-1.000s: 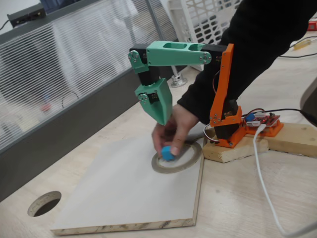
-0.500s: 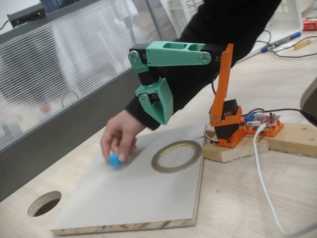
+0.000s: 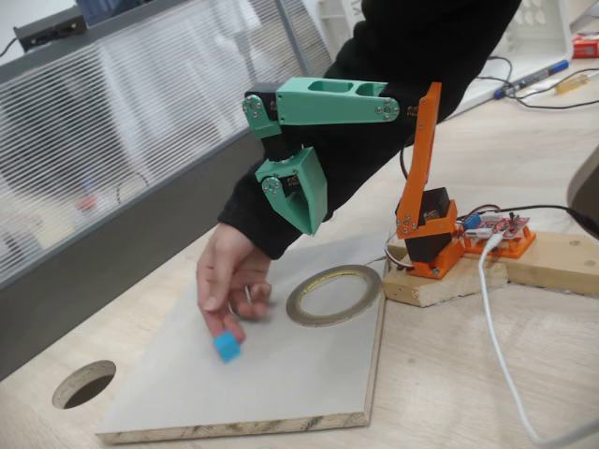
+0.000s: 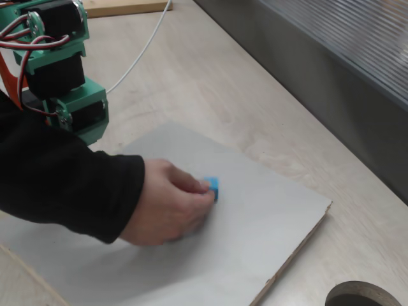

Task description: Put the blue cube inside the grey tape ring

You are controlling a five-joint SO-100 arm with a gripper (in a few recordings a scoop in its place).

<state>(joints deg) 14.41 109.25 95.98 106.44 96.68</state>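
The blue cube [image 3: 226, 347] sat on the pale grey board [image 3: 309, 379], a little left of centre in the lower half of one fixed view, and the fingertips of a person's hand [image 3: 229, 276] touched its top. In another fixed view the same cube [image 4: 211, 188] showed just past the fingers of the hand [image 4: 167, 203], near the middle of the frame, partly hidden by them. The grey tape ring [image 3: 334, 296] lay flat on the board to the right of the hand, near but apart from the cube, with its pale yellowish inner rim showing and nothing inside it. A black sleeve [image 3: 374, 150] ran from the hand up toward the upper right of the frame, passing behind the green arm. The gripper [image 3: 310, 217] hung above the board, up and to the right of the hand and above the left edge of the ring, pointing down; its green fingers looked pressed together to a single tip with nothing between them. The arm's orange base [image 3: 426, 238] stood on a wooden block [image 3: 449, 281] at the right, just beside the board's far right corner. A dark round hole [image 3: 84, 383] in the tabletop lay at the lower left, off the board, and a white cable [image 3: 501, 355] trailed down the right side.
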